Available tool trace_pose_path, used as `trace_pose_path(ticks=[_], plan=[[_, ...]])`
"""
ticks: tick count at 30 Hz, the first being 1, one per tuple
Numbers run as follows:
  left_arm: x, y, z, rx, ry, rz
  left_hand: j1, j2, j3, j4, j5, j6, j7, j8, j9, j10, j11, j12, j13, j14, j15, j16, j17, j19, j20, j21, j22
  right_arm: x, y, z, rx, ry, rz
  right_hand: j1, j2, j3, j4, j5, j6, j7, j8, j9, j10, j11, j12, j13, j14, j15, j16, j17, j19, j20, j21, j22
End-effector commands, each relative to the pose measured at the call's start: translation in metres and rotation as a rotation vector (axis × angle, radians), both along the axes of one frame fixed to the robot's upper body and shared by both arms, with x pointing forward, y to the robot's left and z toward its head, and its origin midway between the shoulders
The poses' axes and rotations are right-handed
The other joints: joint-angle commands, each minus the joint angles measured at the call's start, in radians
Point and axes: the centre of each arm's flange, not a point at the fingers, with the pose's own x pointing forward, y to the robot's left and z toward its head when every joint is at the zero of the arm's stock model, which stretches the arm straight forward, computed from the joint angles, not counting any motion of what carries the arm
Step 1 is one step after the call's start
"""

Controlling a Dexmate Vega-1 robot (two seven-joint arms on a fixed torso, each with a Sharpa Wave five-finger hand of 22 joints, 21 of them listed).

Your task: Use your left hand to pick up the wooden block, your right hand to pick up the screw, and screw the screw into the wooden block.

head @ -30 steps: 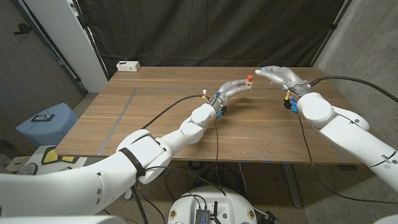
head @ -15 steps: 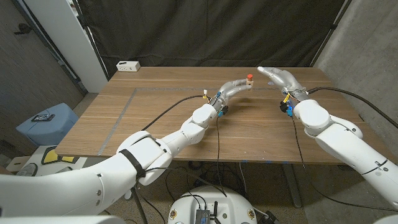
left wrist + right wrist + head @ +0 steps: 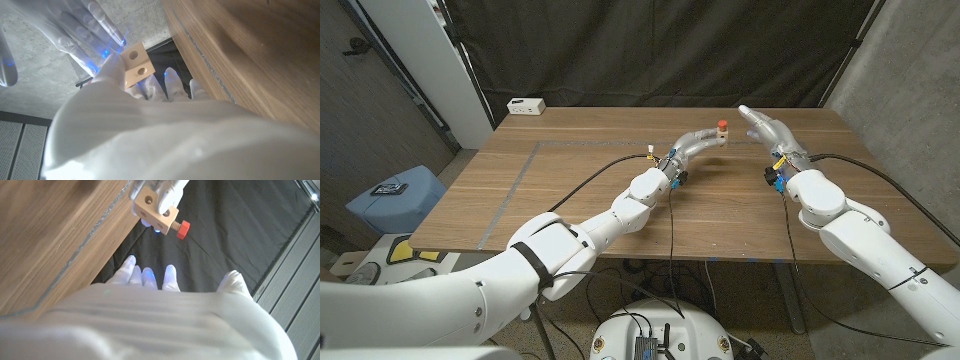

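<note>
My left hand (image 3: 700, 137) holds the pale wooden block (image 3: 718, 135) a little above the far middle of the table. The screw, with its red head (image 3: 722, 125), sits in the block and sticks out of one face. In the right wrist view the block (image 3: 156, 207) and the screw (image 3: 182, 229) show in the left hand's fingers (image 3: 167, 187). The left wrist view has the block (image 3: 137, 65) with two holes facing the camera. My right hand (image 3: 767, 129) hovers just right of the block, fingers apart, holding nothing.
The wooden table (image 3: 570, 200) carries a grey tape line (image 3: 520, 172) on its left half. A small white box (image 3: 526, 105) lies at the back left corner. Black curtains hang behind the table. Cables run along both arms.
My right forearm has swung inward, and the right hand has turned a little beside the block. The left hand, block and screw have stayed put.
</note>
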Motion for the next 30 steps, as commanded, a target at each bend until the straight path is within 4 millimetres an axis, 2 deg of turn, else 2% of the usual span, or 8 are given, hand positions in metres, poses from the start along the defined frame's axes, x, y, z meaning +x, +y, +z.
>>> trace_pose_path(ticks=[1,9,15,23,30], plan=[[-0.001,0.001,-0.001,-0.001,0.003,-0.003,-0.009,-0.002,0.009,-0.002,0.004,0.009,0.003,0.007,0.003,0.008,0.001,0.004,0.000,0.011,-0.041,0.001,0.001,0.003,0.006,0.007,0.004,0.008,0.009,-0.016,0.133,-0.019,0.110,-0.038,0.014,-0.004,0.023,-0.001,0.000,0.008,-0.008,-0.001,-0.033,-0.015,-0.007,-0.001,-0.034,-0.012,-0.003,0.006,-0.036,-0.014,0.001,0.001],[0.000,0.001,-0.001,0.005,0.007,-0.008,-0.010,-0.002,0.009,-0.003,0.004,0.008,0.002,0.006,0.003,0.010,0.001,0.004,-0.001,0.010,-0.041,0.001,0.001,0.003,0.006,0.007,0.004,0.017,0.016,-0.024,0.190,-0.035,0.163,-0.074,0.034,-0.010,0.042,-0.001,-0.001,-0.003,-0.014,-0.002,-0.083,-0.025,-0.012,-0.001,-0.088,-0.018,-0.008,0.007,-0.089,-0.024,0.000,0.001],[0.001,0.002,-0.002,0.003,0.013,-0.009,-0.009,-0.004,0.009,-0.005,0.004,0.009,0.000,0.006,0.002,0.011,0.001,0.005,-0.002,0.010,-0.043,0.001,0.001,0.004,0.006,0.007,0.004,0.020,0.019,-0.028,0.228,-0.043,0.195,-0.094,0.046,-0.013,0.047,0.000,-0.012,-0.016,-0.021,-0.003,-0.161,-0.026,-0.017,-0.002,-0.161,-0.011,-0.013,0.004,-0.140,-0.018,0.003,0.002],[0.002,0.002,-0.003,0.003,0.015,-0.010,-0.007,-0.004,0.010,-0.008,0.005,0.010,-0.006,0.007,0.002,0.012,0.000,0.005,-0.003,0.007,-0.048,0.000,0.001,0.005,0.004,0.008,0.004,0.024,0.021,-0.031,0.255,-0.044,0.210,-0.108,0.053,-0.015,0.050,0.001,-0.027,-0.025,-0.024,-0.003,-0.217,-0.021,-0.015,-0.002,-0.213,-0.003,-0.012,0.003,-0.188,-0.015,0.002,0.002],[0.002,0.002,-0.003,0.003,0.016,-0.010,-0.002,-0.006,0.010,-0.013,0.005,0.013,-0.012,0.008,0.002,0.011,-0.001,0.005,-0.004,0.006,-0.054,0.000,0.001,0.005,0.002,0.008,0.004,0.027,0.020,-0.034,0.279,-0.047,0.215,-0.119,0.059,-0.017,0.053,0.001,-0.028,-0.026,-0.022,-0.003,-0.260,-0.022,-0.017,-0.001,-0.245,-0.002,-0.011,0.004,-0.211,-0.012,0.004,0.002]])
